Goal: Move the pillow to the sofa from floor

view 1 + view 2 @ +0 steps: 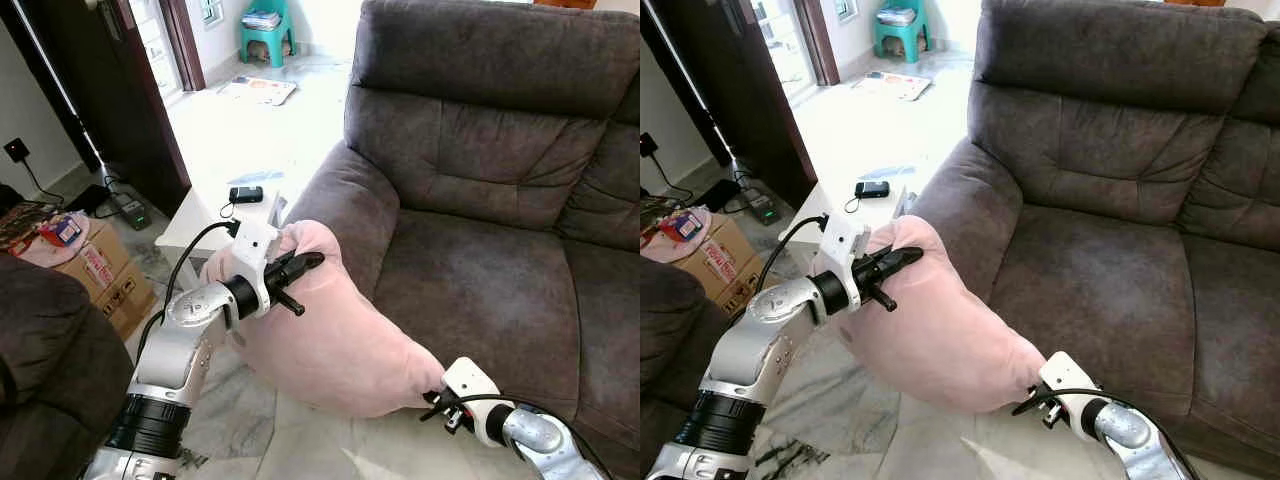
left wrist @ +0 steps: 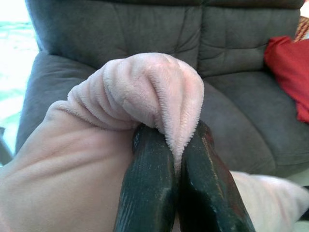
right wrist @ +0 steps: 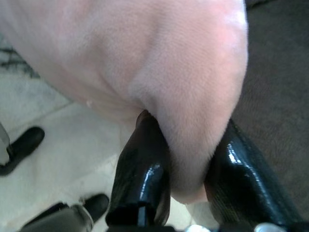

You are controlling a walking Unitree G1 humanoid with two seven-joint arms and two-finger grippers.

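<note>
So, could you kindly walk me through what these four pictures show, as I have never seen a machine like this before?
This is a humanoid robot with two silver arms, each ending in a gripper of two black fingers. The two wide pictures come from a stereo camera on its head, looking down at a dark grey sofa. The two close pictures come from cameras on its wrists, looking along the fingers. The left gripper pinches a fold at one end of a pink pillow, and the right gripper grips the other end. The pillow hangs between them above the pale floor, against the sofa's front edge. A cardboard box stands off to the robot's left.
</note>
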